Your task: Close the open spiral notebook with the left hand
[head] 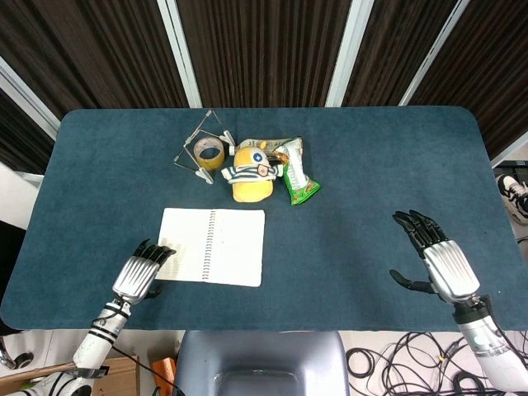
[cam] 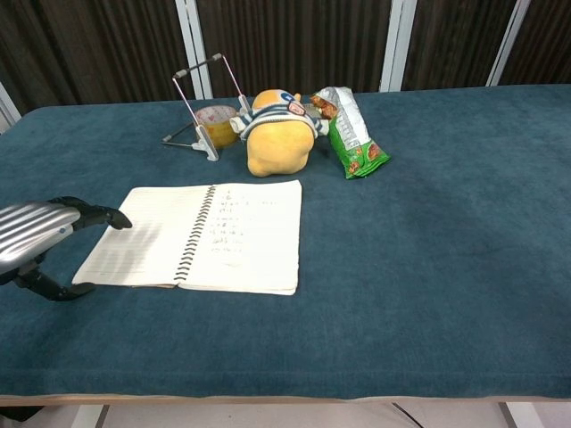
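Observation:
The spiral notebook [head: 213, 247] lies open and flat on the blue table, spiral down the middle, writing on its right page; the chest view shows the notebook [cam: 201, 236] too. My left hand [head: 142, 274] is low at the notebook's left edge, fingertips over the outer edge of the left page, thumb beneath near the table. In the chest view the left hand [cam: 45, 232] enters from the left, fingers together, holding nothing I can see. My right hand [head: 436, 261] hovers open over the table's right side, far from the notebook.
Behind the notebook stand a yellow plush toy [head: 250, 172], a green snack bag [head: 296, 175], a tape roll [head: 209, 150] and a wire stand [head: 200, 142]. The table's front edge [head: 247, 327] runs just under both hands.

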`<state>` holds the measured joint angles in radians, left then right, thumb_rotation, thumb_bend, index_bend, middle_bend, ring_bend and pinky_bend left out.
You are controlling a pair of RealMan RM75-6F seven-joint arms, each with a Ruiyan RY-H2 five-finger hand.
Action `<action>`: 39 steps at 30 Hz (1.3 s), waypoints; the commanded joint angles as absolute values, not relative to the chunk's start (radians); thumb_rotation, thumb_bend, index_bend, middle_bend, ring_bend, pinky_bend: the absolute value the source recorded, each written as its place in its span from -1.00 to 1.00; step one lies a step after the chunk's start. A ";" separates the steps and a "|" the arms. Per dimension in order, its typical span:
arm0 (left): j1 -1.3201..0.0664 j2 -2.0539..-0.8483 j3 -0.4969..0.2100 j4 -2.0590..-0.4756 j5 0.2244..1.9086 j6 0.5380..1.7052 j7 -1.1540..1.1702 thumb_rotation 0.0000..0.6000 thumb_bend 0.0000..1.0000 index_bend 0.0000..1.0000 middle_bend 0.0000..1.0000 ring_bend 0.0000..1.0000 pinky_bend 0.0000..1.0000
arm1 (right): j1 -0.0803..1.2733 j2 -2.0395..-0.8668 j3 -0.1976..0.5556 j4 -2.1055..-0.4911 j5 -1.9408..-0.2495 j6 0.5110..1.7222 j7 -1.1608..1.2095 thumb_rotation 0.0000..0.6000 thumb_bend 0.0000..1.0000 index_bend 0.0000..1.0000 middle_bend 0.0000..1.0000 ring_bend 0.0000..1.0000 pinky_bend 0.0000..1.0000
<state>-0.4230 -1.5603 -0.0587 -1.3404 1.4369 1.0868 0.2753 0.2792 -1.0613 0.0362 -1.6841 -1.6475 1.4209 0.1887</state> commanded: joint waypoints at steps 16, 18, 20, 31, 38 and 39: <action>-0.459 -1.630 -0.072 -1.269 1.377 1.062 0.300 1.00 -0.49 -0.56 -0.57 -0.65 -0.75 | 0.269 -1.068 0.036 -1.660 -1.641 1.419 0.212 1.00 -0.68 -0.91 -0.85 -0.96 -0.77; -0.463 -1.635 -0.073 -1.262 1.372 1.058 0.297 1.00 -0.49 -0.56 -0.57 -0.65 -0.75 | 0.268 -1.069 0.036 -1.657 -1.641 1.420 0.215 1.00 -0.68 -0.92 -0.85 -0.96 -0.77; -0.466 -1.643 -0.076 -1.249 1.370 1.059 0.291 1.00 -0.50 -0.55 -0.57 -0.64 -0.75 | 0.266 -1.070 0.036 -1.655 -1.640 1.420 0.218 1.00 -0.68 -0.92 -0.85 -0.96 -0.77; -0.482 -1.692 -0.069 -1.150 1.402 1.075 0.192 1.00 -0.28 -0.39 -0.50 -0.58 -0.73 | 0.261 -1.073 0.035 -1.646 -1.644 1.424 0.228 1.00 -0.68 -0.92 -0.85 -0.96 -0.77; -0.485 -1.744 -0.053 -1.042 1.469 1.137 0.077 1.00 -0.18 -0.29 -0.42 -0.51 -0.68 | 0.259 -1.074 0.036 -1.641 -1.646 1.428 0.236 1.00 -0.68 -0.92 -0.85 -0.96 -0.77; -0.487 -1.757 -0.051 -1.018 1.483 1.152 0.056 1.00 -0.18 -0.30 -0.42 -0.51 -0.68 | 0.259 -1.074 0.037 -1.641 -1.647 1.430 0.237 1.00 -0.68 -0.92 -0.85 -0.96 -0.77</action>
